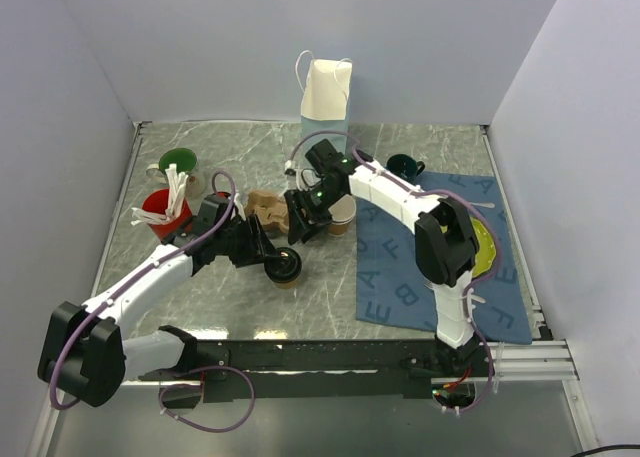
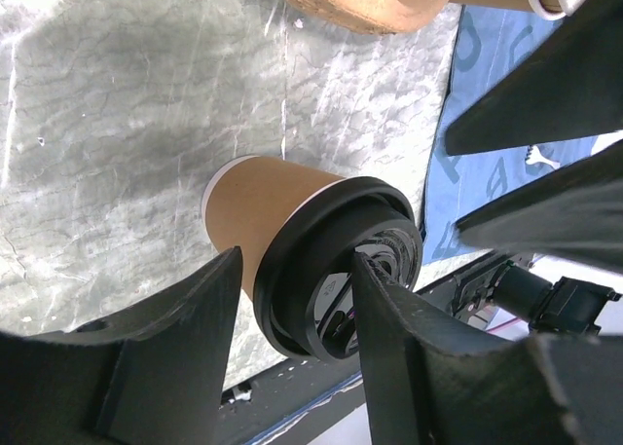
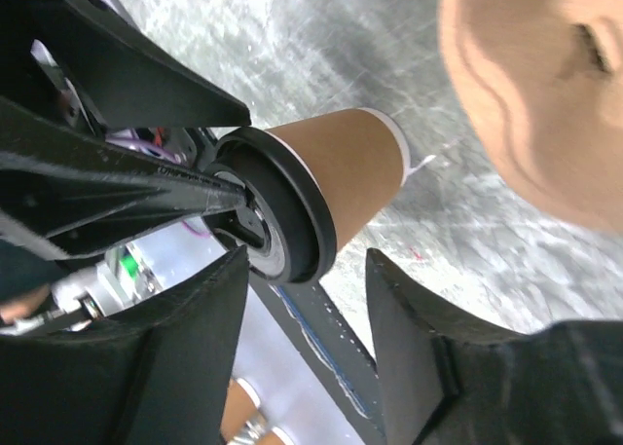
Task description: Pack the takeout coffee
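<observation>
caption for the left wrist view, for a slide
Left gripper part open at the black lid of a brown paper cup standing on the grey marbled table

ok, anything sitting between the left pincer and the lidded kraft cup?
Nothing visible. The left pincer is at the takeout coffee's black lid, one finger over its top and the other outside its rim, with no other object in the gap. The right pincer is part open close by, beyond the cup, not between the two.

Black-lidded takeout coffee (image 3: 343,170) on marbled tabletop (image 3: 292,36) beyond part-open fingers (image 3: 185,333), pulp tray (image 3: 535,94) beside.
</observation>
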